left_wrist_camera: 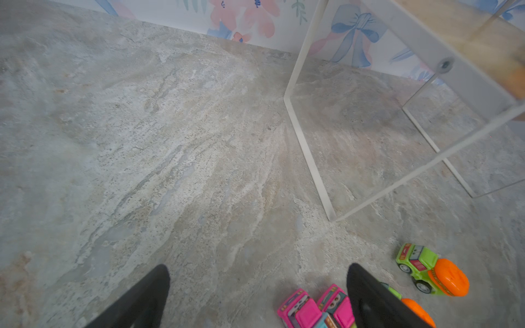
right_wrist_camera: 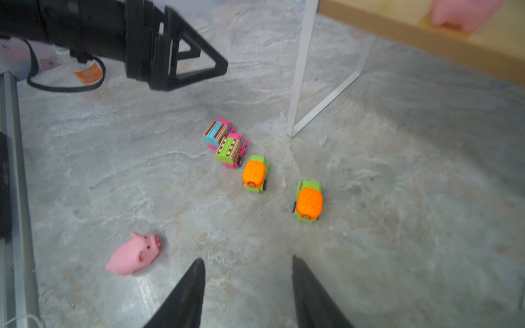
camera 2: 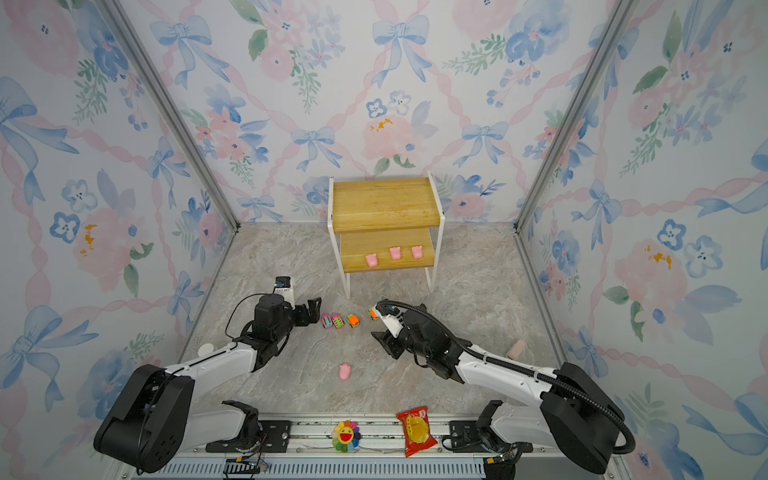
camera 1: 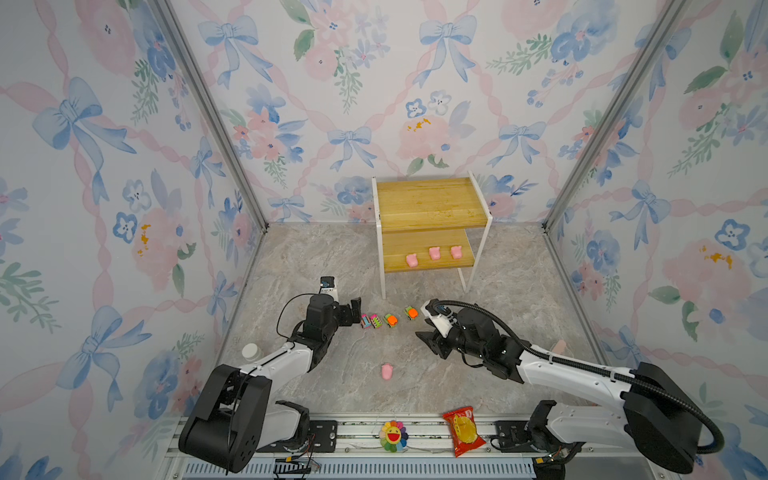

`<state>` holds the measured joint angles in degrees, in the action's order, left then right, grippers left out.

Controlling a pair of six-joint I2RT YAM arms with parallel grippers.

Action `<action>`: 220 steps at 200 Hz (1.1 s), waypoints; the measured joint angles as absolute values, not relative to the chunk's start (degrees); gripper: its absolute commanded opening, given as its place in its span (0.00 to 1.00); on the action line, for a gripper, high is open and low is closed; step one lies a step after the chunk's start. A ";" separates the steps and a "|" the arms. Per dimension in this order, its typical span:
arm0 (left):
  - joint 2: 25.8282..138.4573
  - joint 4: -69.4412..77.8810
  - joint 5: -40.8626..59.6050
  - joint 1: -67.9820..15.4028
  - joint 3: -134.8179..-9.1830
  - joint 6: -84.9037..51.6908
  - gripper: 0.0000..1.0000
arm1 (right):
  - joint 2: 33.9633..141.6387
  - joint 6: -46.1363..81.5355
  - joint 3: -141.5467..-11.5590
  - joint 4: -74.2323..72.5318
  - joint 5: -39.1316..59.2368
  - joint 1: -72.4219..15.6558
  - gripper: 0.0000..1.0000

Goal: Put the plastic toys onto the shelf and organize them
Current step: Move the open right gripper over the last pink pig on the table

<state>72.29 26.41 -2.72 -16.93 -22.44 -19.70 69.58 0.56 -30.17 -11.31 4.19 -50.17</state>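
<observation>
Toys lie in two spots. In both top views three pink pigs (camera 1: 434, 252) stand in a row on the low board of the shelf (camera 1: 428, 203). A fourth pig (camera 1: 387, 371) lies on the gray floor (camera 1: 332, 257), well apart from the shelf, between the two arms. Four little cars sit in a line on the floor in front of the shelf: two pink cars (camera 1: 365, 321) touching each other, then two green cars (camera 1: 390, 320) with orange tops. The left gripper (camera 1: 355, 311) is just beside the pink cars. The right gripper (camera 1: 420, 322) is near the last green car.

In the left wrist view the left gripper's fingers (left_wrist_camera: 147, 295) stand wide apart with nothing between them — only floor. The pink cars sit just beside one finger, and that finger hides part of a green car.

In the right wrist view the right gripper's fingers (right_wrist_camera: 187, 292) are apart too and hold nothing. The fourth pig lies on its side near one finger. The cars line up farther off — the left gripper hangs past them.
</observation>
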 measured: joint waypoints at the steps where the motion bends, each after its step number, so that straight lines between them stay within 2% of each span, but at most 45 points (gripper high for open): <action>1: 72.27 26.41 -2.72 -16.93 -22.44 -19.70 0.98 | 69.45 0.71 -29.93 -11.00 4.12 -50.43 0.53; 46: 72.38 26.41 -2.24 -16.93 -22.44 -19.73 0.98 | 66.35 7.81 -25.47 -5.54 0.62 -60.01 0.56; 83: 73.10 26.22 -1.50 -16.93 -22.44 -19.75 0.98 | 67.35 11.62 -24.62 -6.66 -1.39 -62.87 0.63; 158: 72.86 25.87 -0.58 -16.93 -21.41 -19.75 0.98 | 89.27 15.51 -35.35 -9.56 -2.79 -72.64 0.66; 220: 70.06 24.97 -0.58 -16.93 -20.73 -19.75 0.98 | 94.35 16.80 -40.69 -9.47 -5.69 -73.25 0.66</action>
